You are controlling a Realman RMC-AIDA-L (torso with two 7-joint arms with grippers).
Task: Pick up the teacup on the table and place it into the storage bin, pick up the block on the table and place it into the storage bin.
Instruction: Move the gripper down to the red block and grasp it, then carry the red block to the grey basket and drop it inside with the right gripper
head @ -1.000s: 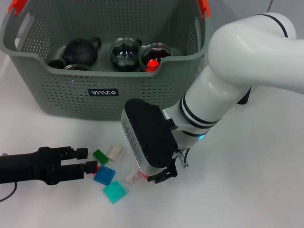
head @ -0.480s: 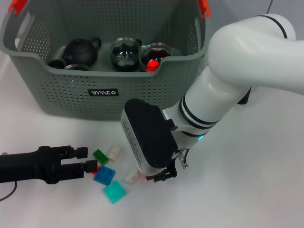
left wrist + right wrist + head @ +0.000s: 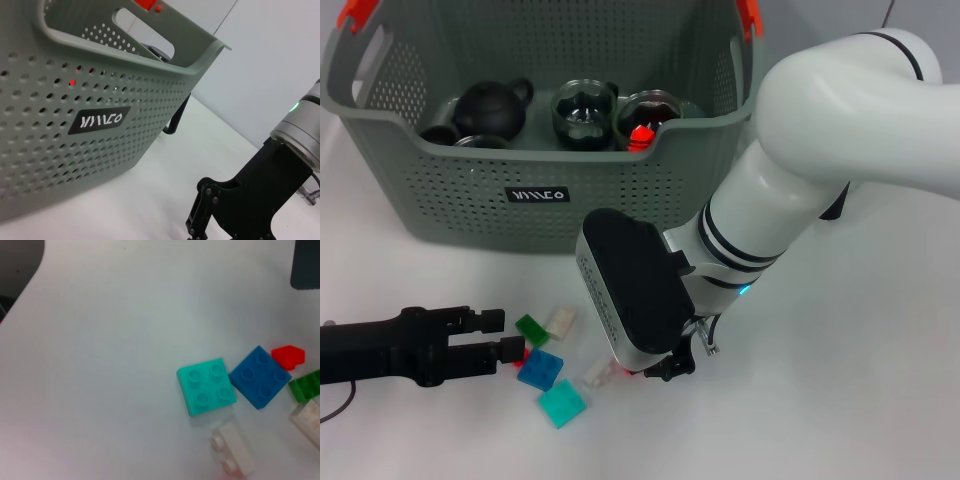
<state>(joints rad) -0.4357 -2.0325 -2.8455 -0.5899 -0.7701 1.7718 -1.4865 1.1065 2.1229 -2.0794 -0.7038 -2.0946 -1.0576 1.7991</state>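
The right gripper hangs low over the white table, its black fingertips just above the surface; whether its fingers are open or closed cannot be told. Just beside it, toward the robot's left, lies a small white block with a bit of red showing at its near end. Further left sit a teal block, a blue block, a green block and a pale cream block, all clustered close together. In the right wrist view the teal block and blue block touch at a corner, with a red block just beyond the blue one.

The left gripper is held well above the table at the cluster's left edge, fingers parted, the red piece near its tips.

Behind stands the storage bin, holding a black teapot and glass teacups.
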